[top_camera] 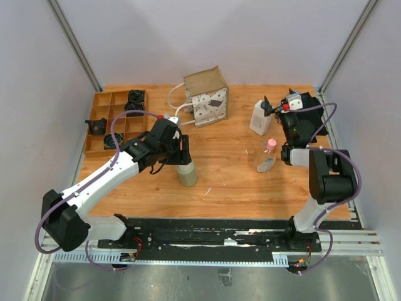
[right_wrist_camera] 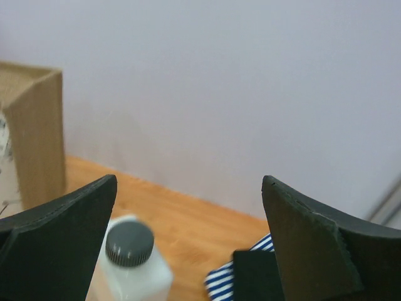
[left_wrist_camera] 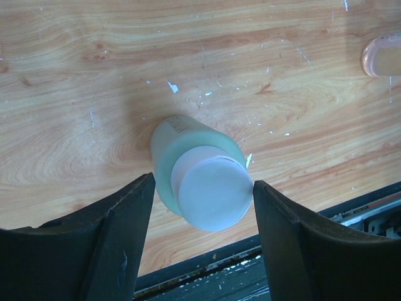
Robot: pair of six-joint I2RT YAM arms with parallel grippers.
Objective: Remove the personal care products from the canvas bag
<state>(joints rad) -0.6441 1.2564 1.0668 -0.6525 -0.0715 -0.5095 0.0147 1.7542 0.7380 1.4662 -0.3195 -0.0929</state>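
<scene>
**Olive bottle out on the counter, left end effector open around it**

The olive-beige plastic bottle with a round cream cap [left_wrist_camera: 210,188] stood upright on the wood-grain counter [left_wrist_camera: 75,75]. It was at about 7 o'clock from the small boxy tan canvas bag with white rope handles [top_camera: 205,97] and well apart from it. The left end effector [top_camera: 183,152] hung over the bottle with its fingers spread, one on each side of the cap, and the wrist view showed no contact.

The bottle looked light, stiff and smooth-walled, so probably slippery. It was tall on a narrow base and would tip at a sideways nudge. The body just under the cap seemed the safest place to take hold.

A white squarish plastic bottle with a dark grey screw cap [right_wrist_camera: 128,263] stood at 3 o'clock from the bag. The right end effector [right_wrist_camera: 188,180] was above it with its fingers wide apart, holding nothing. A clear bottle with a pink cap [top_camera: 267,157] stood upright at 5 o'clock from the white one.

The bag looked soft and likely to slide or fold if one wall were dragged, and its rope handles at its 9 o'clock side could snag a finger. Its contents were hidden. A wooden compartment tray [top_camera: 104,99] sat at 9 o'clock from the bag, and blue-and-white striped cloth [right_wrist_camera: 229,282] lay just beside the white bottle.
</scene>
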